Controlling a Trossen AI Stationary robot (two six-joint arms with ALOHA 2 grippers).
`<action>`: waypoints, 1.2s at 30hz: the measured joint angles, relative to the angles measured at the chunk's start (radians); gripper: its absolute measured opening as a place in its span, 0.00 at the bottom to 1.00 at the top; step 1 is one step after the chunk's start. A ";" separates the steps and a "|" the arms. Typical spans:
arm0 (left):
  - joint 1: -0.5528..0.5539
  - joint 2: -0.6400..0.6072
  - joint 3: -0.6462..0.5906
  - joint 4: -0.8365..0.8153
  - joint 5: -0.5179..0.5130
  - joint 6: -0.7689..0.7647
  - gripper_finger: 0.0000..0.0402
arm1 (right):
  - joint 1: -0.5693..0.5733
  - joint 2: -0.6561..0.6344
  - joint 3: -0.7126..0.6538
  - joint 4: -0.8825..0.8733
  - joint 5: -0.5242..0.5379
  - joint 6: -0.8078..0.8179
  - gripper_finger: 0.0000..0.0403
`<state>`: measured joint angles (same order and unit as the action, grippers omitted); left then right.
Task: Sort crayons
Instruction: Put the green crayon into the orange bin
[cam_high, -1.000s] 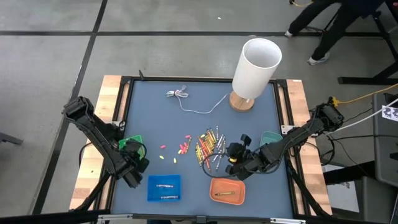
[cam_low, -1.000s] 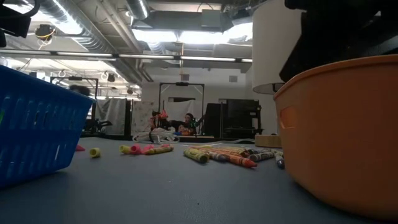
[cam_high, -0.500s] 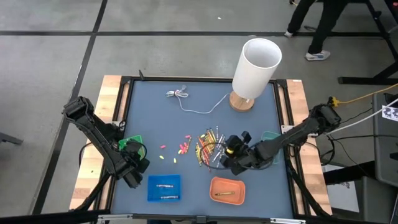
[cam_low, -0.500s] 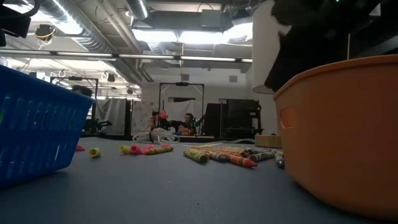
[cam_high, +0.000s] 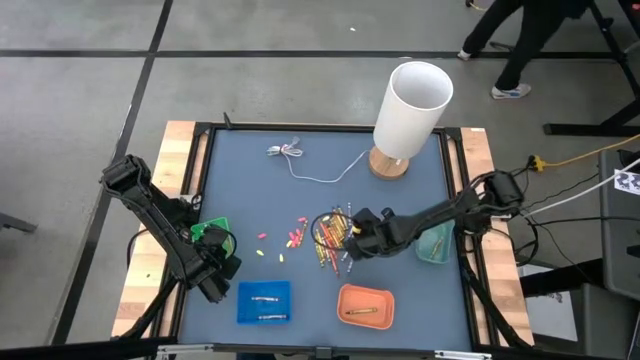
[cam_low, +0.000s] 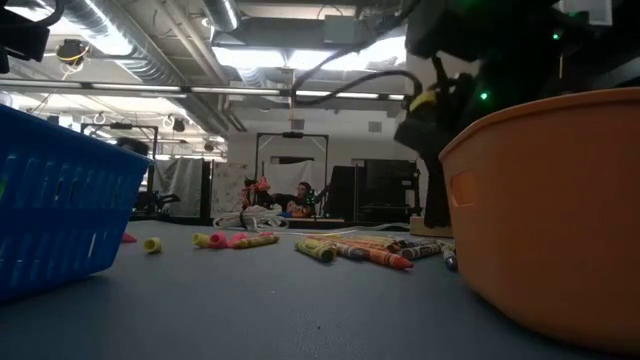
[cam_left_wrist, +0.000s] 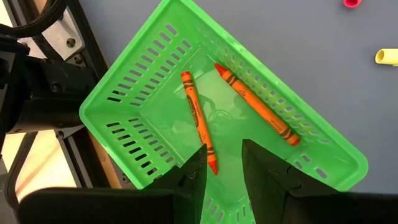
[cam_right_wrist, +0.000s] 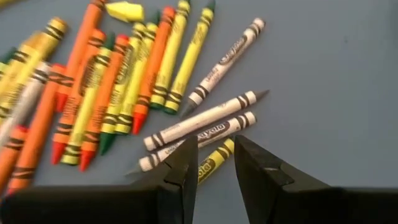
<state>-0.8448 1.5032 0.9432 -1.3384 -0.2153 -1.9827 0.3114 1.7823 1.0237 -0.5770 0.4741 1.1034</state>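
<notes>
The right gripper (cam_high: 352, 232) hovers over the crayons (cam_high: 332, 238), fingers parted with nothing between them (white crayons (cam_right_wrist: 202, 121) lie just ahead). Beyond the pile, the left gripper (cam_left_wrist: 222, 171) waits, likewise parted and empty, above the green basket (cam_left_wrist: 143, 93) holding two orange crayons (cam_left_wrist: 199, 121).

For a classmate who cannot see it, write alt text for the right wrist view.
The right gripper hovers open over a pile of crayons on a blue-grey table. Orange and yellow ones lie side by side; three white-wrapped ones and a yellow one lie nearest the fingertips.
</notes>
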 joint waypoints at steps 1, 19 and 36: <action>0.000 0.000 0.000 0.000 0.000 0.000 0.21 | -0.001 0.004 0.000 0.002 -0.008 0.000 0.25; 0.000 0.000 0.000 0.008 -0.004 0.000 0.21 | -0.004 0.066 0.003 0.006 -0.086 0.021 0.25; 0.000 0.000 0.000 0.016 -0.004 0.000 0.21 | -0.004 0.068 0.002 0.004 -0.094 0.019 0.22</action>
<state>-0.8448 1.5032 0.9432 -1.3224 -0.2192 -1.9827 0.3073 1.8500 1.0260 -0.5732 0.3805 1.1221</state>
